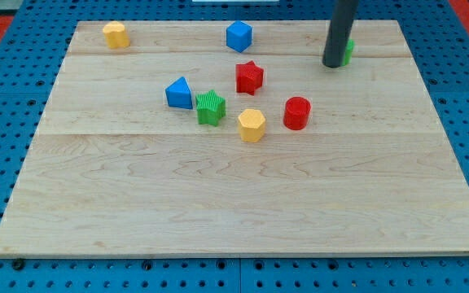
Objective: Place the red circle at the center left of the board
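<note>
Now, lacking any hand, we hold my tip [333, 64] upper right, not yet approaching the red circle [296, 113], needing its right flank.

Near the worktop's [218, 203] centre, the red circle [297, 112] lies just right of a yellow hexagon [252, 125]. A red star [249, 77] lies behind both. My tip [333, 64] stands toward the top-right corner, beside a green block [349, 50].

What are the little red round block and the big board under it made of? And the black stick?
The red circle block looks like plastic: solid even colour, smooth matte sides. The pale board looks like unpainted wood, with visible grain and plank seams. The dark rod, ending at my tip, right of the red star block, is matte and dark; metal or plastic, I cannot tell.
</note>
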You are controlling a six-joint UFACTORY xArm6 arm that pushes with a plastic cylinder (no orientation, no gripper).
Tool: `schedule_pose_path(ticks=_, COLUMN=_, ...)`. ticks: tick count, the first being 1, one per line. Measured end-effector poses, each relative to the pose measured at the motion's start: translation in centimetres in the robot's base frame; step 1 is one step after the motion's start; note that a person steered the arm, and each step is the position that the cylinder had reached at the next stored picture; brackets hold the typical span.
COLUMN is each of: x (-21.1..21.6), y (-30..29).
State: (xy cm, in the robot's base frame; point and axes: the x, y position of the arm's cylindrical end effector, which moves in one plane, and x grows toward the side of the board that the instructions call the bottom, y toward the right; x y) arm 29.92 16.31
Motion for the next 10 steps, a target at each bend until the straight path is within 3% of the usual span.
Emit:
schedule_pose_path(ticks=1, x=-3.3, y=0.6)
schedule_pose_path(ticks=3, x=-0.4, y=2.2)
schedule_pose_path(ticks=5, x=-3.4, y=9.2)
schedule_pose_path(ticks=6, x=-2.4, y=6.6)
schedule_pose_path(ticks=8, x=3.3, y=-6.8)
schedule_pose_path(ticks=9, x=5.7, y=-8.0)
schedule_pose_path(ticks=10, x=6.9, y=-0.9)
